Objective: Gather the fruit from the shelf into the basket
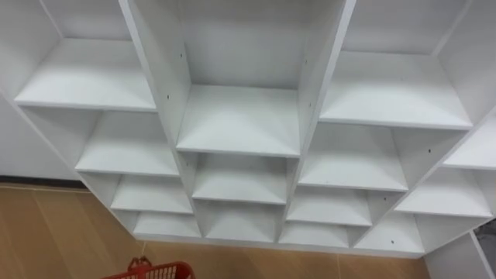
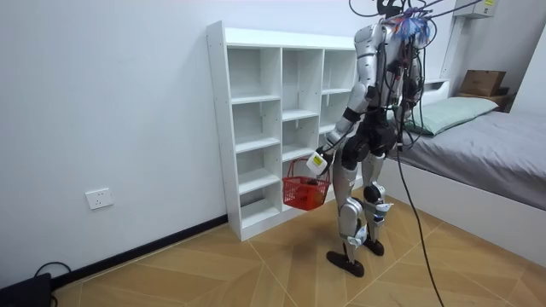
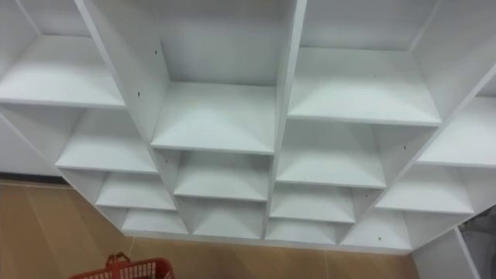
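A white closet of open shelves (image 1: 239,146) rises right in front of me, and every compartment that I see has bare white boards. The rim of a red plastic basket (image 1: 157,271) shows at the bottom left of the eye views, also as the basket (image 3: 124,272). In the room view I stand upright facing the closet (image 2: 256,128), and the red basket (image 2: 304,193) hangs beside my leg from its handle. My left hand (image 2: 317,164) is curled round that handle, just above the basket. I see no fruit.
A bed (image 2: 486,141) with a green pillow stands behind me at the room view's right, with a cardboard box (image 2: 482,82) past it. Wooden floor (image 2: 256,273) stretches before the closet. A wall socket (image 2: 99,198) sits low on the white wall.
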